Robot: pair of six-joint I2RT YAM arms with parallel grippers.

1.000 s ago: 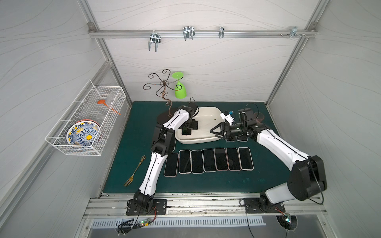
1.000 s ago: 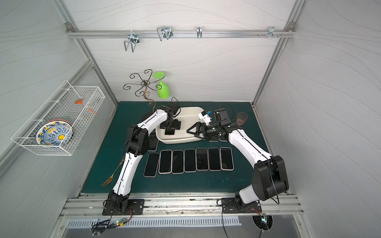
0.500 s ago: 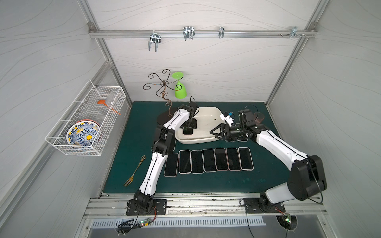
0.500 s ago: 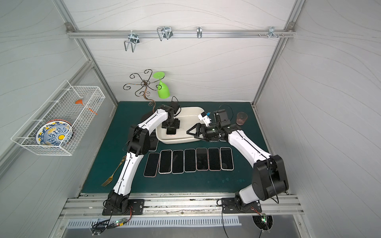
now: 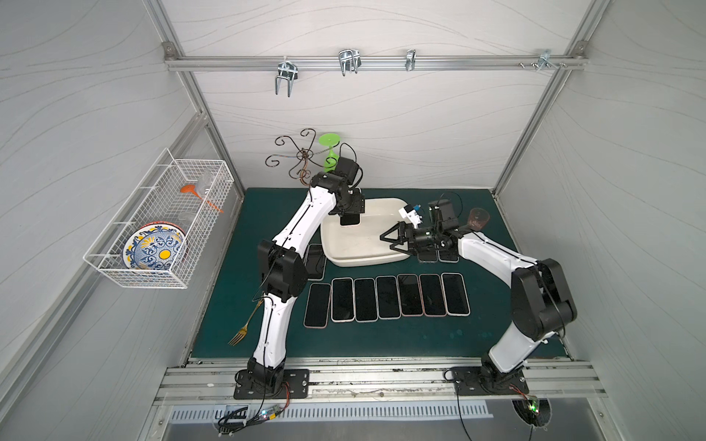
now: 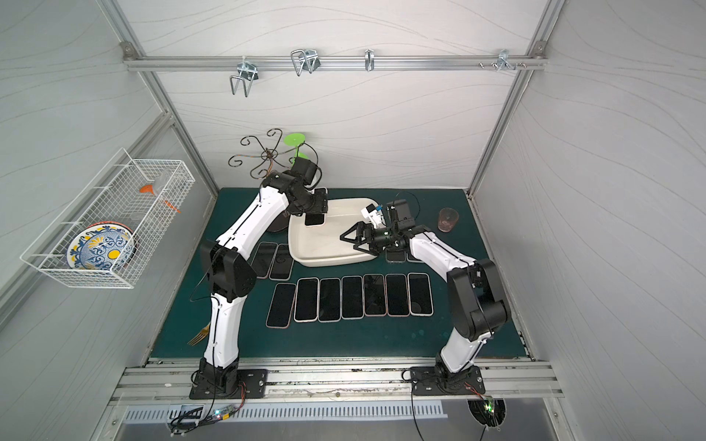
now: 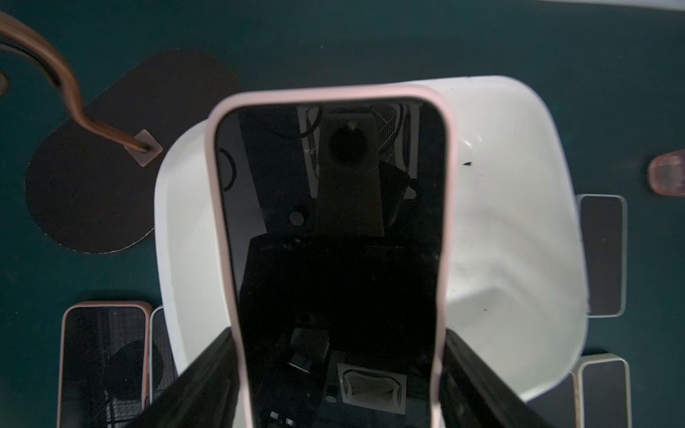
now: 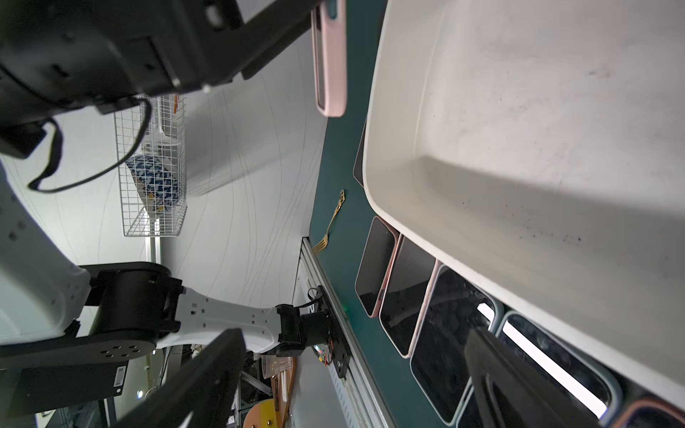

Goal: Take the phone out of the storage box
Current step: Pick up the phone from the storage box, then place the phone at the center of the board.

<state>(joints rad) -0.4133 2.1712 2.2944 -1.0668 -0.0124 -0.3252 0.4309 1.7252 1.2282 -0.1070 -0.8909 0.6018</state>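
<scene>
One end of the phone [image 7: 333,185] is hidden by the gripping left claw [image 7: 337,341], frame centre; right claw [image 8: 354,333] gapes wide.

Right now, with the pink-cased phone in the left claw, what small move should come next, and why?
Probably keep the phone held over the storage box and bring the open right claw in to it. The left claw is shut on its edges and it hangs above the box floor, so a handover to the right claw comes before setting it down outside.

I see white wavy-panel walls [image 5: 382,126] on 3 sides, alu rail [image 5: 477,63] w/ hooks [image 5: 348,62] up top, wire basket [image 5: 160,229] on side wall, dark green counter [image 5: 382,340], even light.
</scene>
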